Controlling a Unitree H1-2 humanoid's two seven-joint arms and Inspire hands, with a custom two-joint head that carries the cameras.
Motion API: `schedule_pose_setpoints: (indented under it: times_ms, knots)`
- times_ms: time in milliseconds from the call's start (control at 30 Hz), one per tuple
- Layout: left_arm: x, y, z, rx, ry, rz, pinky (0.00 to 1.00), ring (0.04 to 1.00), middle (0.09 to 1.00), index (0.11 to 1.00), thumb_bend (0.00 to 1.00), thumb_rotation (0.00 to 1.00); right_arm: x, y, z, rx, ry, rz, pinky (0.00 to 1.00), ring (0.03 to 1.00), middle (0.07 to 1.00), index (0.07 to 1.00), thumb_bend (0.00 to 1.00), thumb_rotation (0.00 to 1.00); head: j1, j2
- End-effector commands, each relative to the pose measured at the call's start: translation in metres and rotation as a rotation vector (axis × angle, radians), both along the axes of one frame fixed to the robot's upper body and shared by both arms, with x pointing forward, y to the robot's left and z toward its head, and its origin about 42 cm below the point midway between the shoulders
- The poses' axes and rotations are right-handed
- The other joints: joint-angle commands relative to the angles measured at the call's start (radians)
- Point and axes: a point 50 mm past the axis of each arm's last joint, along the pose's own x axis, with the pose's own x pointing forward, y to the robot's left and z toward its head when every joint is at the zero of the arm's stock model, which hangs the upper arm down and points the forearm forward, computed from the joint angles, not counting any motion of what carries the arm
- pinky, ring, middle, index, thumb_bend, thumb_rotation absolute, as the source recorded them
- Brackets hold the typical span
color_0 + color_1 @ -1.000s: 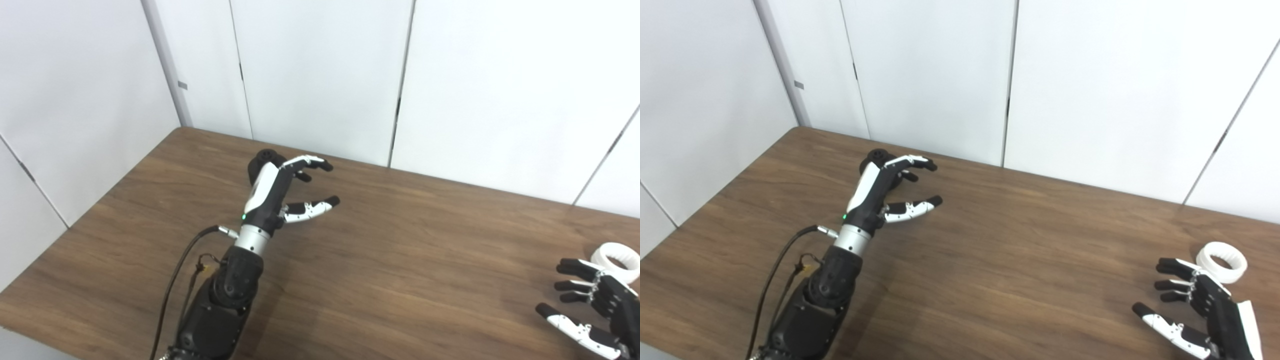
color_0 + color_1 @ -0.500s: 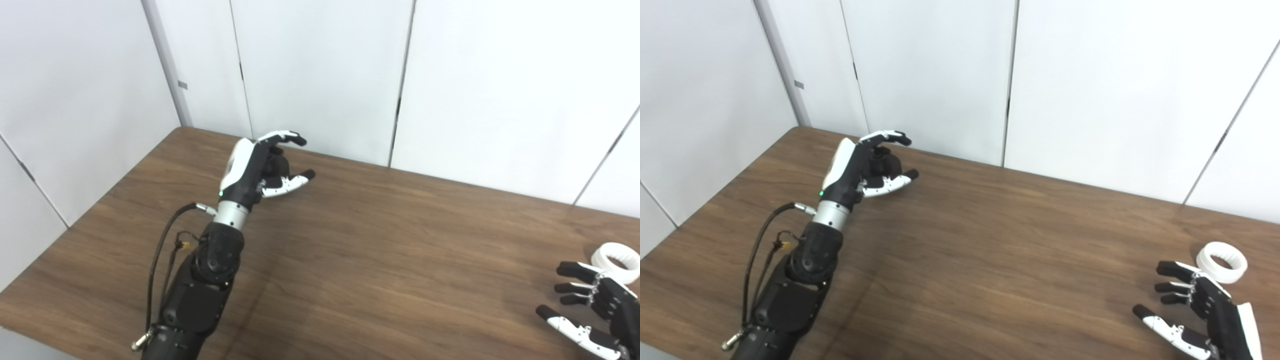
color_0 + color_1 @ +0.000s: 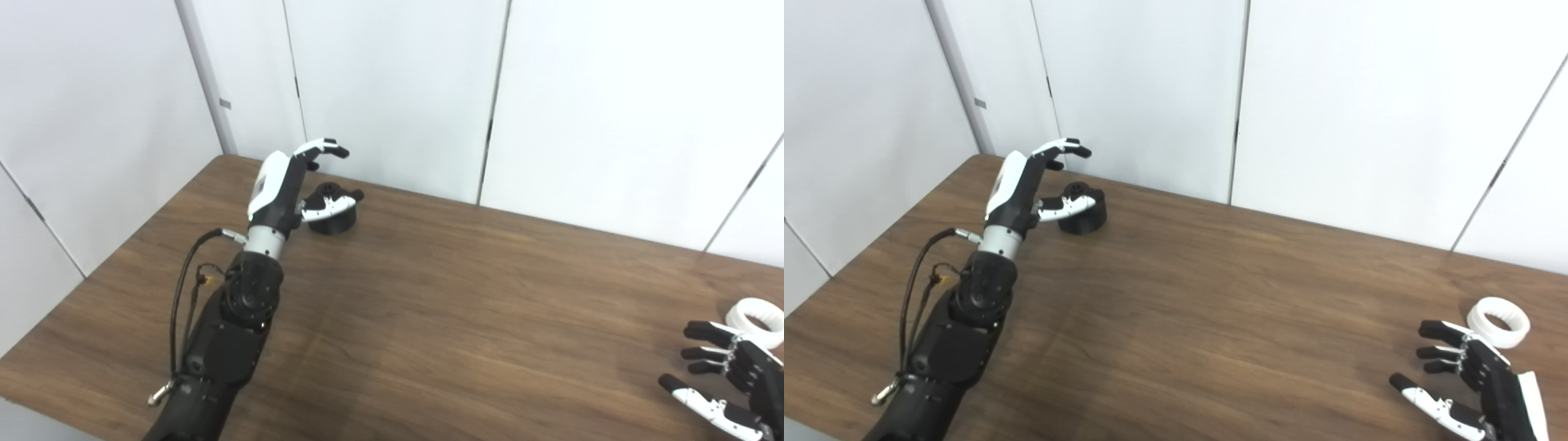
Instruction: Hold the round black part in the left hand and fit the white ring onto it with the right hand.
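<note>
Left hand: the black-and-white robot left hand (image 3: 1026, 184) reaches over the far left part of the brown wood-grain tabletop (image 3: 1200, 318); its fingers (image 3: 1062, 147) are spread apart and hold nothing, arching above the part, with the thumb in front of the part's near side; contact cannot be told.
Black part: the round black plastic part (image 3: 1084, 217) stands on the tabletop near the far edge, just beside the left hand.
Right hand: the black-and-white robot right hand (image 3: 1476, 380) hovers at the near right corner, fingers (image 3: 1439, 334) apart and empty.
White ring: the white ribbed plastic ring (image 3: 1498, 313) lies flat on the tabletop just beyond the right hand, apart from its fingertips.
View difference: the right eye view shows the ring whole and the back of the right hand; the left eye view cuts the ring (image 3: 759, 313) at the picture's right edge.
Edges: the white panelled wall (image 3: 398, 79) rises directly behind the tabletop's far edge, close to the black part.
Open room: a broad bare stretch of tabletop lies between the two hands.
</note>
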Motion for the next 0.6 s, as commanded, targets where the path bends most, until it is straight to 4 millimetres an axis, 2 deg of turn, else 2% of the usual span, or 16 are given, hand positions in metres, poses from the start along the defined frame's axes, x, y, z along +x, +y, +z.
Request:
schedule_pose_setpoints:
  times_ms: [0, 267, 333, 567]
  knots:
    - [0.013, 0.008, 0.032, 0.049, -0.083, 0.037, 0.72, 0.878, 0.875, 0.699, 0.85, 0.26, 0.008, -0.005, 0.022, -0.025, -0.101, 0.018, 0.53, 0.603, 0.695, 0.678, 0.61, 0.04, 0.001, 0.001]
    - [0.02, 0.018, 0.035, 0.102, -0.007, 0.101, 0.75, 0.957, 0.934, 0.754, 0.95, 0.35, 0.008, -0.005, 0.023, -0.017, -0.103, 0.018, 0.53, 0.599, 0.694, 0.679, 0.61, 0.01, -0.002, 0.003]
    - [0.022, 0.02, 0.035, 0.1, 0.012, 0.113, 0.77, 0.975, 0.949, 0.768, 0.99, 0.35, 0.008, -0.005, 0.023, -0.023, -0.103, 0.017, 0.52, 0.598, 0.694, 0.679, 0.62, 0.04, -0.004, 0.004]
    - [0.029, 0.026, 0.031, 0.124, 0.082, 0.14, 0.84, 1.0, 0.979, 0.804, 1.0, 0.4, 0.008, -0.005, 0.023, -0.028, -0.108, 0.022, 0.52, 0.597, 0.69, 0.681, 0.61, 0.04, -0.006, 0.005]
